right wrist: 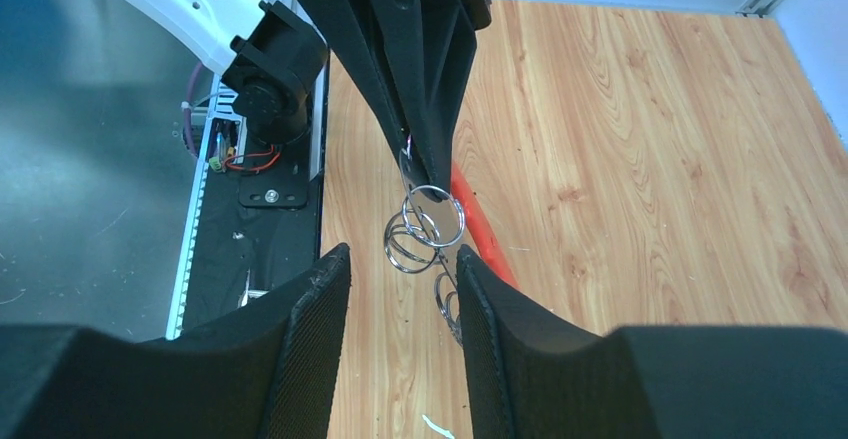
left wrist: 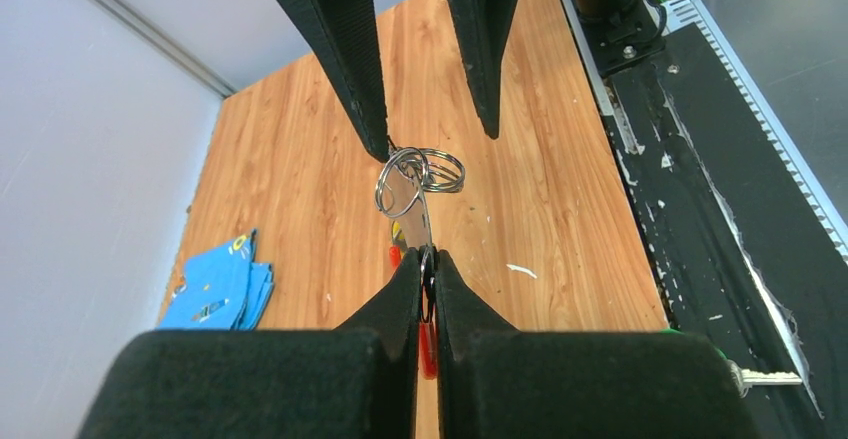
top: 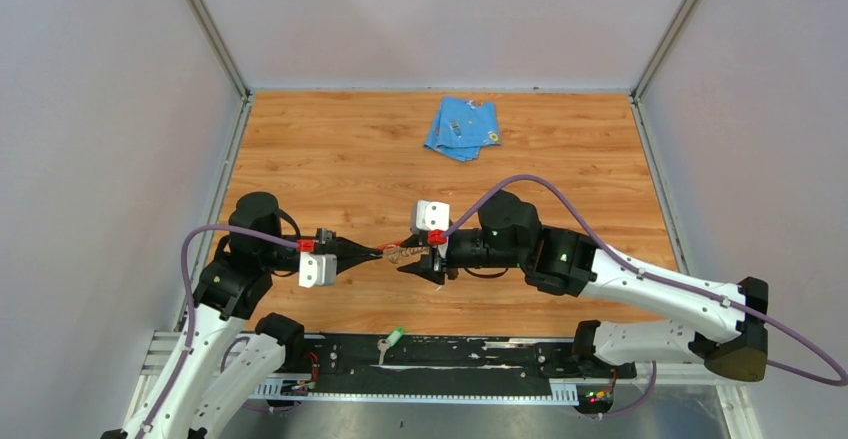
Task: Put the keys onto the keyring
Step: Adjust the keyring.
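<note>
My left gripper [top: 385, 253] [left wrist: 426, 254] is shut on the keyring [left wrist: 418, 219], a flat silvery piece with a red strip [left wrist: 428, 344] and wire rings [left wrist: 410, 174] at its far end, held above the table. A small yellow bit [left wrist: 397, 231] shows beside it; I cannot tell whether it is the yellow key. My right gripper [top: 425, 259] [right wrist: 398, 259] is open, facing the left one, its fingers either side of the rings [right wrist: 425, 224]. The green key [top: 390, 340] [left wrist: 770, 374] lies on the black base rail.
A folded blue cloth [top: 463, 127] [left wrist: 220, 284] lies at the back of the wooden table. The black base rail [top: 470, 354] runs along the near edge. Grey walls stand on three sides.
</note>
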Controlling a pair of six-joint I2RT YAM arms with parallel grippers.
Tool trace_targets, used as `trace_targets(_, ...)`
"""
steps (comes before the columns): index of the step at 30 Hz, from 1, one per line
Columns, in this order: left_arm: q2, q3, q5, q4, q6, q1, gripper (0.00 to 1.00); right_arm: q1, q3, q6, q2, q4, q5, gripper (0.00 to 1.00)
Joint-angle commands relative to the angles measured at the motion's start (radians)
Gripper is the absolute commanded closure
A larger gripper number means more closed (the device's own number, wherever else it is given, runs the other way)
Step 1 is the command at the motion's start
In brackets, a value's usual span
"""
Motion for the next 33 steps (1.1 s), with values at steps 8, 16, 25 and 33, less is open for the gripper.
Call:
trace_targets(8, -0.012, 0.039, 0.050, 0.005, -0.011, 0.006, 1.00, -0.015, 0.060, -0.080, 0.054, 0.023, 0.032, 0.78)
trace_targets(16, -0.012, 0.008, -0.005, -0.031, 0.051, 0.006, 1.00, -0.015, 0.055, -0.086, 0.015, 0.024, 0.030, 0.99)
trace_targets(25, -0.009, 0.015, -0.007, -0.032, 0.056, 0.006, 0.67, -0.015, 0.063, -0.045, 0.018, -0.016, 0.020, 0.99)
trace_targets(33, -0.034, 0.037, 0.001, -0.032, 0.061, 0.005, 0.43, -0.015, 0.076, -0.027, 0.033, -0.028, 0.013, 1.00)
